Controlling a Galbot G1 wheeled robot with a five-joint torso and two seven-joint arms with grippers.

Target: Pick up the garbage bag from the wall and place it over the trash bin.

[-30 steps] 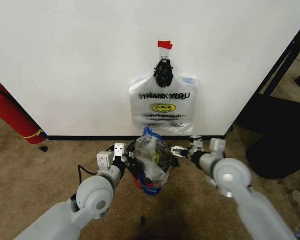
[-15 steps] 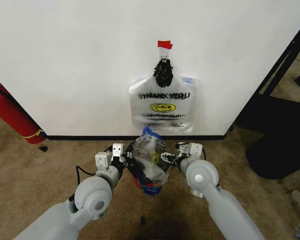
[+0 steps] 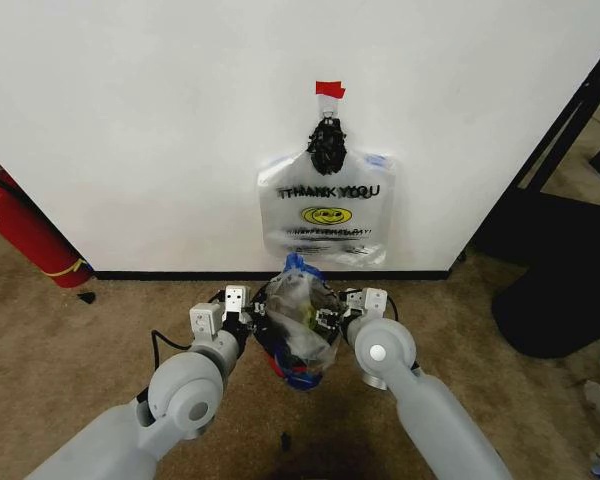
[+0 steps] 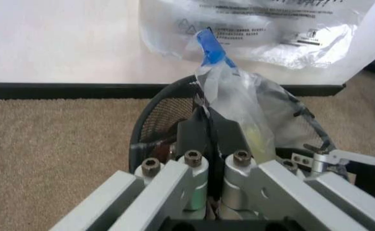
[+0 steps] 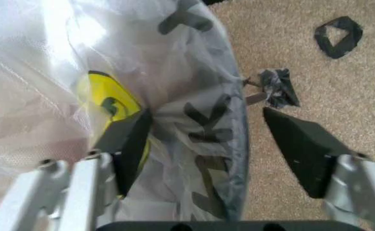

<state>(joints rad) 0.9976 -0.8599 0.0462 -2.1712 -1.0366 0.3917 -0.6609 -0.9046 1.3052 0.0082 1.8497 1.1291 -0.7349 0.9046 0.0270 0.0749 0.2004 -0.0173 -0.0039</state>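
The trash bin (image 3: 298, 345) stands on the carpet (image 3: 80, 340) just in front of the black baseboard (image 3: 180, 273), close below the wall (image 3: 140, 120). Open carpet lies at 9 o'clock from it as far as a red fire extinguisher (image 3: 25, 235) at the picture's edge; at 3 o'clock there is floor up to a dark stand (image 3: 555, 290).

The garbage bag (image 3: 302, 312) sits crumpled in and over the bin, its blue tip poking up at 12 o'clock. On the wall directly above, at 12 o'clock from the bin, other bags (image 3: 327, 215) hang from a black knot (image 3: 326, 145) under a red tape strip (image 3: 330, 90); their print reads "THANK YOU" over a yellow smiley.

The left gripper (image 4: 208, 139) is at the bin's 9 o'clock rim, its jaws closed tight together on the film of the bag. The right gripper (image 5: 204, 144) is at the 3 o'clock rim, jaws spread wide and straddling the rim: one finger (image 5: 126, 144) presses against the bag by its yellow print, the other is outside over the carpet.
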